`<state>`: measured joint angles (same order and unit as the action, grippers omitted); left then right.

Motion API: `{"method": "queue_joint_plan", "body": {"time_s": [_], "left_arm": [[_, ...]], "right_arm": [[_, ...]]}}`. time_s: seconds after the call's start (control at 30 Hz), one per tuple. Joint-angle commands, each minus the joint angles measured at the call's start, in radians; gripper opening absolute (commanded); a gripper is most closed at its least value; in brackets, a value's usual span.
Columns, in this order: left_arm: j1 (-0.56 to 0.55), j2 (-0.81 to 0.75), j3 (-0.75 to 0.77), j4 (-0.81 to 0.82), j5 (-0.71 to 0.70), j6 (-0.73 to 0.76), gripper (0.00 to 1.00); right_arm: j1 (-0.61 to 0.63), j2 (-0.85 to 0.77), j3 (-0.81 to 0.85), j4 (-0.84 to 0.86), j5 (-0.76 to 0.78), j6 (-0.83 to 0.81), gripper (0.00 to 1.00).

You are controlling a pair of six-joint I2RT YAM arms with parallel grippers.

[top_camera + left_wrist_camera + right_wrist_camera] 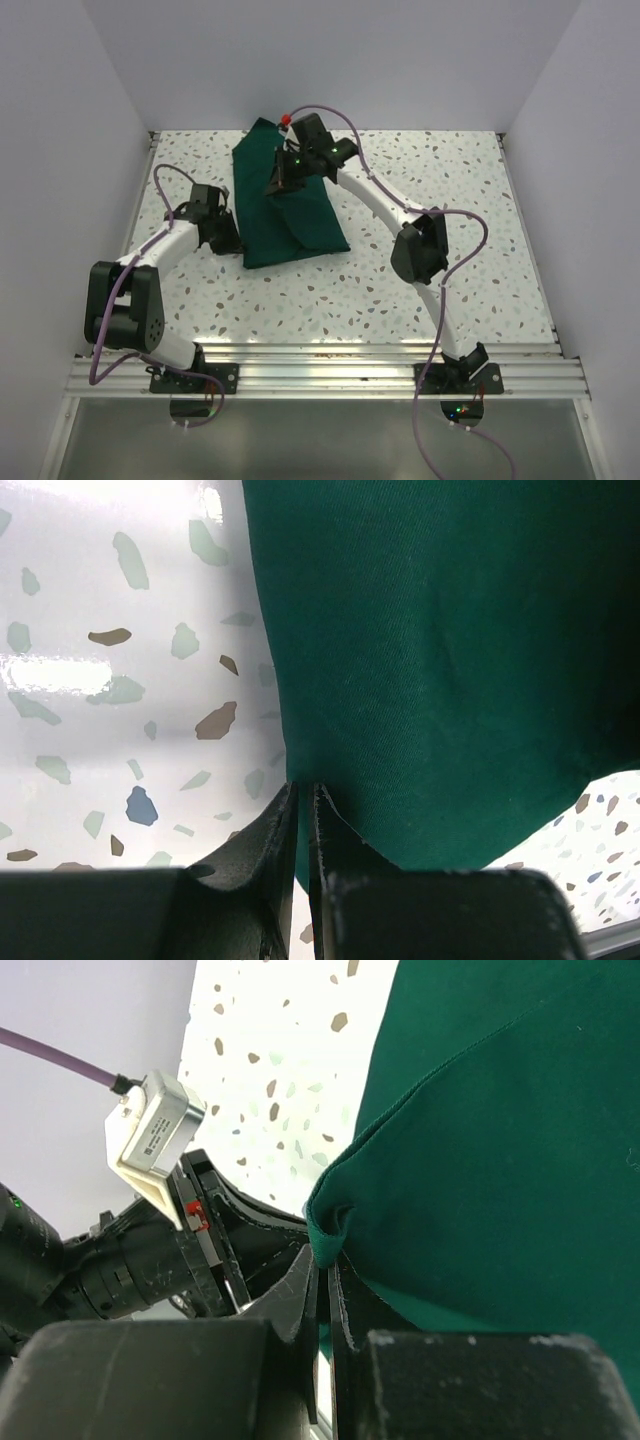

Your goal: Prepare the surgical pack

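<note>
My two arms meet over the surgical pack [296, 222], a dark green cloth folded into a long flat bundle on the white speckled table [420, 300]. It lies toward the far side, left of centre, and runs from the back edge toward me. My left gripper [305, 792] sits at the cloth's left edge near its closest corner. Its jaws are pressed almost together, with the hem of the green fabric pinched between them. From there the cloth spreads away ahead and to the right, with bare table to the left. My right gripper [325, 1260] reaches in from the right over the far half of the bundle. Its jaws are clenched on a puckered fold at a layer's edge, with the rest of the fabric to its right.
</note>
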<state>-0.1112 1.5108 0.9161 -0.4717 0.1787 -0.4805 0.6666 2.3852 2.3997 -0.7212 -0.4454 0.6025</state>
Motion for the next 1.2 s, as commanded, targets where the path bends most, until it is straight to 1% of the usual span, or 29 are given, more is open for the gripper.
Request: {"method": "queue_joint_plan", "body": {"time_s": [0.0, 0.2, 0.3, 0.43, 0.47, 0.57, 0.67, 0.8, 0.9, 1.0, 1.17], "left_arm": [[0.008, 0.0, -0.006, 0.05, 0.015, -0.013, 0.12], [0.008, 0.006, -0.008, 0.064, 0.028, -0.023, 0.12], [0.008, -0.003, 0.009, 0.05, 0.015, -0.024, 0.12], [0.011, -0.07, 0.055, -0.017, -0.083, 0.003, 0.12], [0.018, -0.08, 0.072, -0.027, -0.119, 0.011, 0.13], [0.048, -0.077, 0.099, -0.048, -0.128, 0.042, 0.13], [0.068, -0.032, 0.109, -0.044, -0.105, 0.06, 0.1], [0.07, 0.028, 0.106, -0.005, -0.079, 0.056, 0.05], [0.07, 0.077, 0.112, 0.031, -0.055, 0.048, 0.04], [0.07, 0.124, 0.139, 0.047, -0.005, 0.04, 0.0], [0.07, 0.152, 0.168, 0.058, 0.024, 0.026, 0.0]], "right_arm": [[0.007, -0.004, 0.019, 0.089, -0.036, 0.025, 0.0], [0.011, -0.003, -0.034, 0.132, -0.016, 0.051, 0.0], [0.011, -0.027, -0.071, 0.134, 0.026, 0.08, 0.0], [-0.005, -0.089, -0.109, 0.143, 0.076, 0.1, 0.0], [-0.012, -0.096, -0.112, 0.149, 0.073, 0.132, 0.0], [-0.027, -0.122, -0.113, 0.164, 0.071, 0.19, 0.0], [-0.03, -0.135, -0.114, 0.229, 0.05, 0.256, 0.0], [-0.025, -0.165, -0.152, 0.362, 0.053, 0.342, 0.0], [-0.021, -0.166, -0.162, 0.417, 0.065, 0.387, 0.0], [-0.013, -0.143, -0.169, 0.457, 0.06, 0.439, 0.0], [0.03, -0.1, -0.174, 0.531, 0.076, 0.494, 0.0]]}}
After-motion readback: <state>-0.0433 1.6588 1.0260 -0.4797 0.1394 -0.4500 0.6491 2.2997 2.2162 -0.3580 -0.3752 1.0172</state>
